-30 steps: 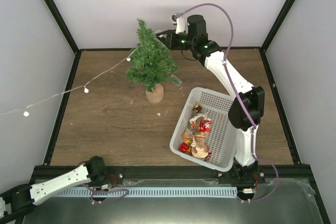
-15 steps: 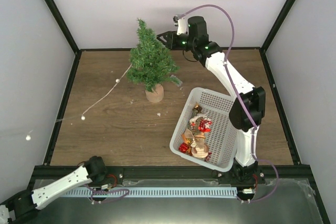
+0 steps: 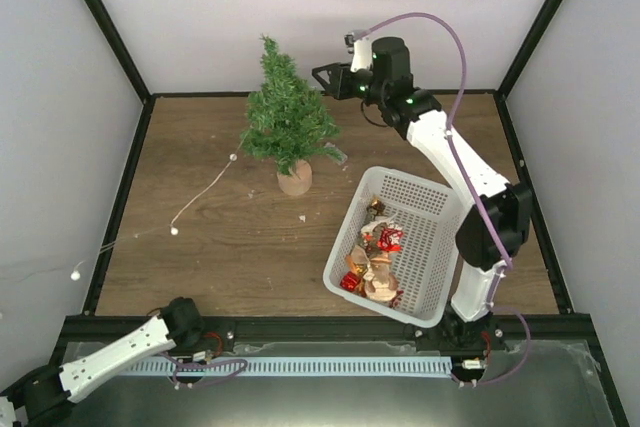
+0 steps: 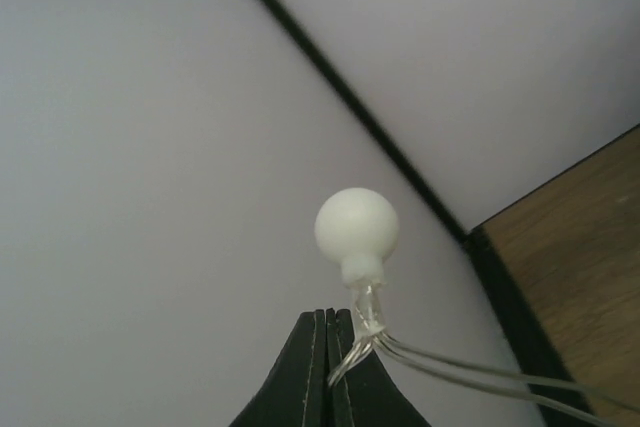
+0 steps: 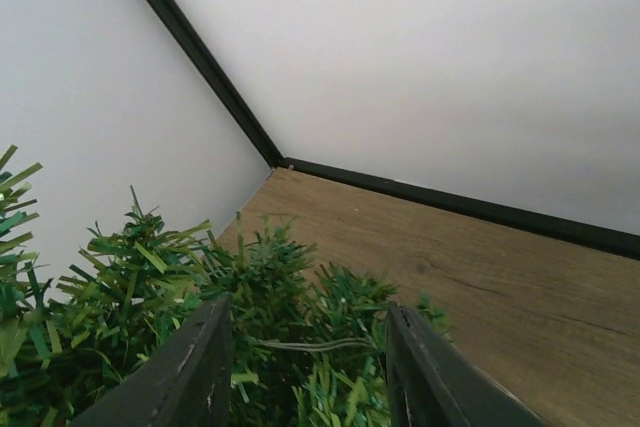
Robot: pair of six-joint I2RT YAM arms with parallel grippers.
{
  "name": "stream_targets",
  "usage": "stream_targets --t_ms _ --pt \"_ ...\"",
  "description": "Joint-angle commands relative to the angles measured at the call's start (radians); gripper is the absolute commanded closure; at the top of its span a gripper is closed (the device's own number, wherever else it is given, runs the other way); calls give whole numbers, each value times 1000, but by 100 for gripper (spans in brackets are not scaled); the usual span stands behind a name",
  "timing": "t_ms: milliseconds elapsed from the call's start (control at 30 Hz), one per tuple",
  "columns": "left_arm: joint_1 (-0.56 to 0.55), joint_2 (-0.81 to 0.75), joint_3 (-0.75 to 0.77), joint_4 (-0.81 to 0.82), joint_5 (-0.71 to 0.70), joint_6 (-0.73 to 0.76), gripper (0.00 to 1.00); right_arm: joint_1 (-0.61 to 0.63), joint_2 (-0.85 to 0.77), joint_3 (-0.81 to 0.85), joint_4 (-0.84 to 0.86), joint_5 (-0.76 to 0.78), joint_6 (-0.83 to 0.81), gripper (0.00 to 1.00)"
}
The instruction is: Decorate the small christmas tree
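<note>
light string [image 3: 205, 192] has dropped slack in the air over the table [image 3: 230, 247]; right gripper [image 3: 322, 77] has backed off.
small christmas tree [image 3: 287, 117] stands upright at the far middle, left of the basket [image 3: 420, 197]; right gripper's jaws are apart beside its upper branches, left gripper [image 4: 327, 314] is pinched together on the string's wire under a bulb [image 4: 357, 229].

White arm segments [image 3: 447, 145], black joints [image 3: 490, 229], lilac cable [image 3: 456, 39], dark right pincer [image 3: 325, 78]

Mesh basket [image 3: 428, 232] on a wooden desk [image 3: 230, 247] and light string above it.
Red and gold ornaments [image 3: 375, 262] lie at the basket's near end; the wire with round white bulbs [image 4: 357, 230] trails over the desk's left side.
</note>
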Motion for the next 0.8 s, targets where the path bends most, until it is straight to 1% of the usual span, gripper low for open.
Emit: stream_targets --t_ms 0,100,167,200,400,467,600,667,767 --pt "156 -38 163 -81 271 -95 100 -17 -72 -28 15 64 -19 64" --pt "193 55 148 -81 457 -96 100 -20 -97 -34 -12 82 -22 64" --pt "214 137 178 -81 579 -106 100 -20 -121 -47 -19 97 -22 64" --pt "226 176 196 -81 668 -106 100 -20 -139 -62 -17 104 -21 64" --pt "329 358 167 41 1007 -81 100 -19 -302 -243 41 120 -12 63" --pt "373 410 150 81 1110 -72 100 -19 -357 -303 43 138 -26 60" --pt "431 512 134 204 1279 -101 100 -19 -451 -401 13 179 -62 56" --pt "455 571 137 267 1347 -129 100 -20 -492 -444 9 168 -68 54" --pt "467 668 168 354 1443 -176 100 -20 -552 -498 5 138 -72 54"
